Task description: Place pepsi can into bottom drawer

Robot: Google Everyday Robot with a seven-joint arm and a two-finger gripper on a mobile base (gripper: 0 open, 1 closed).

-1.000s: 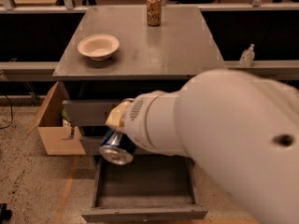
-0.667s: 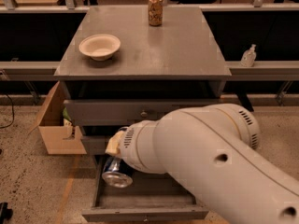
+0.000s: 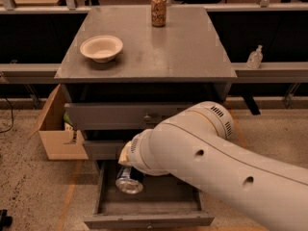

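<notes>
Gripper (image 3: 131, 169), mostly hidden beneath the white arm (image 3: 216, 167), is reaching down into the open bottom drawer (image 3: 149, 219), and it is still grasping the pepsi can. The pepsi can (image 3: 129, 181) is hanging tilted over that drawer, held in the gripper, its silver end facing the camera. Beyond, the cabinet top (image 3: 183, 52) is carrying a pale bowl (image 3: 101, 48) and, farther back, a tan can (image 3: 158, 9).
</notes>
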